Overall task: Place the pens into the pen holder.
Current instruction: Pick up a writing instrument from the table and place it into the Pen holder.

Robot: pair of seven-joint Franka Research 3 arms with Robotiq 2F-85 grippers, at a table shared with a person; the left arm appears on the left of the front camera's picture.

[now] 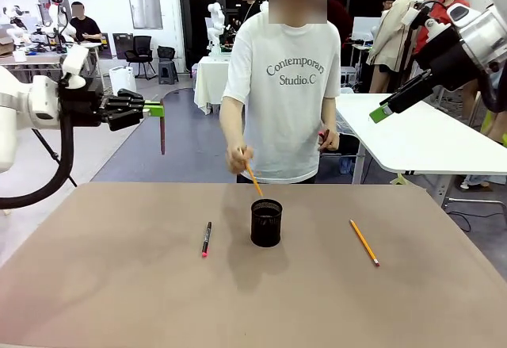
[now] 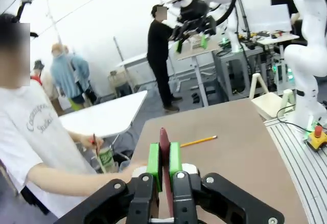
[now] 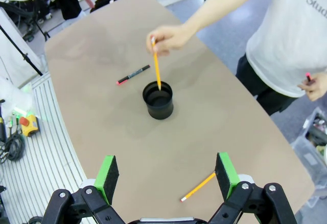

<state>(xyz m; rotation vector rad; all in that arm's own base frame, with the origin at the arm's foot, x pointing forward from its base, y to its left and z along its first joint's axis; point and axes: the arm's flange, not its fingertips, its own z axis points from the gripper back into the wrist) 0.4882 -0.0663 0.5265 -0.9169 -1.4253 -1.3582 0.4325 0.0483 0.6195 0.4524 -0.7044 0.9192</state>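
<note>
My left gripper (image 1: 155, 110) hangs high over the table's left side, shut on a pinkish-red pen (image 1: 162, 135) that points down; the left wrist view has the pen (image 2: 164, 141) clamped between the green pads. The black mesh pen holder (image 1: 266, 222) stands mid-table. A person's hand lowers an orange pencil (image 1: 252, 177) tip-first into the pen holder (image 3: 158, 100). A black pen with a pink tip (image 1: 206, 239) lies left of the holder, and another orange pencil (image 1: 364, 242) lies to its right. My right gripper (image 1: 382, 115) is raised at the upper right, open and holding nothing, as the right wrist view shows (image 3: 167, 172).
The person stands at the table's far edge (image 1: 253, 183), and their other hand (image 1: 325, 137) holds a red pen at the waist. A white table (image 1: 428, 138) stands behind on the right. The brown tabletop (image 1: 119, 284) is bare near me.
</note>
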